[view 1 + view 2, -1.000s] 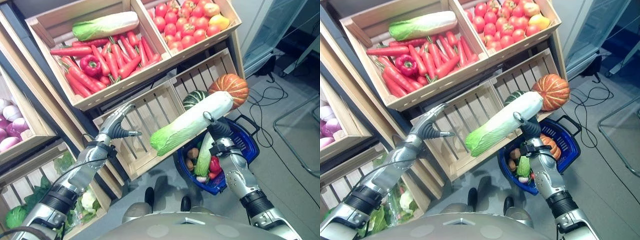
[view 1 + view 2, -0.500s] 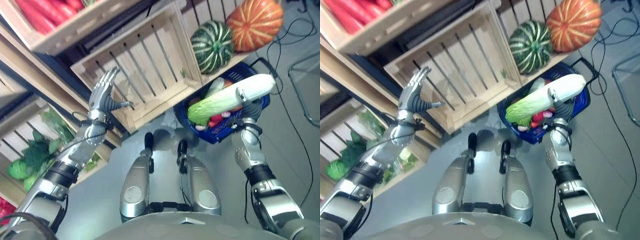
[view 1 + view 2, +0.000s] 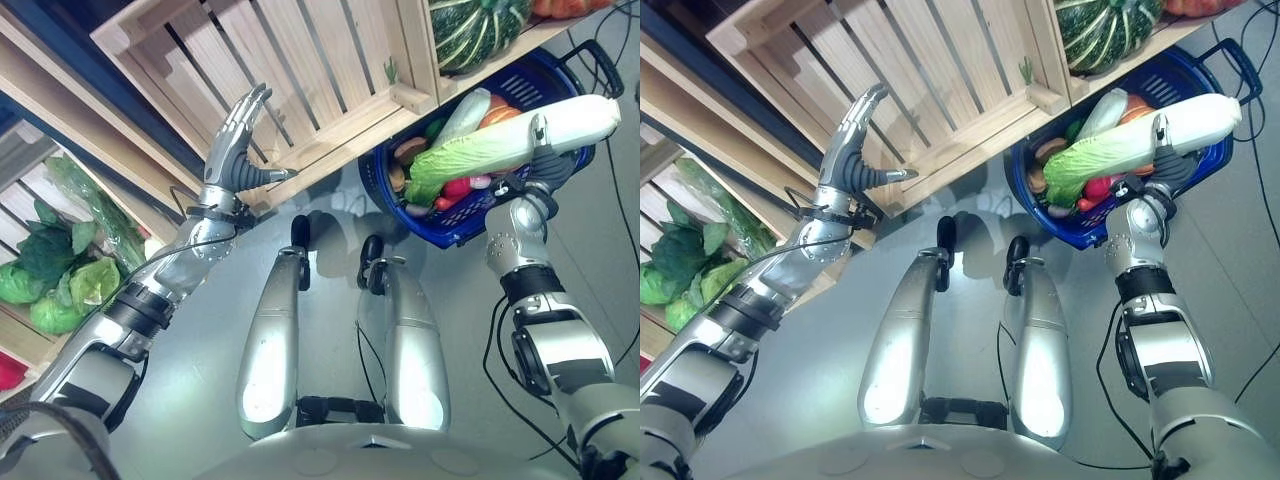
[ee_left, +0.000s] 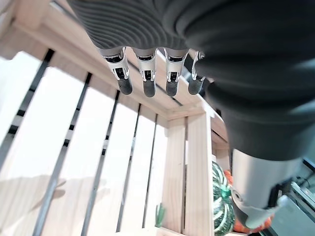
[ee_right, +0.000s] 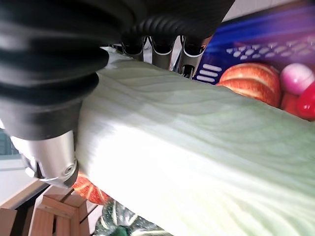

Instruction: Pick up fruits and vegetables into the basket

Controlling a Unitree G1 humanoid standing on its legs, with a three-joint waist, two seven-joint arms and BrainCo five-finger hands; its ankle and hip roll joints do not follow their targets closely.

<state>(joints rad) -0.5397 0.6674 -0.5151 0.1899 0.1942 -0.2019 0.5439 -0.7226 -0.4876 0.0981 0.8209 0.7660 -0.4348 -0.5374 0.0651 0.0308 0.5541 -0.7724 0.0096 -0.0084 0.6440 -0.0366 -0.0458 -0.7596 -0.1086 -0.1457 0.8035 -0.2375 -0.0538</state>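
Note:
A long napa cabbage (image 3: 500, 148), white at one end and green at the other, lies level just above the blue basket (image 3: 520, 205). My right hand (image 3: 545, 165) is shut on its white end; in the right wrist view the cabbage (image 5: 206, 147) runs across my fingers (image 5: 152, 46). The basket sits on the floor and holds another cabbage (image 3: 462, 112), an orange squash, red peppers and other produce. My left hand (image 3: 240, 145) is raised before an empty wooden crate (image 3: 300, 70), fingers (image 4: 145, 86) straight, holding nothing.
A striped green squash (image 3: 478, 32) rests on the crate shelf above the basket. Leafy greens (image 3: 55, 270) fill a low crate at the left. Grey floor lies between the shelves and the basket.
The camera has tilted further down. My right hand has brought the cabbage lower, over the basket. The left hand stays raised by the empty crate.

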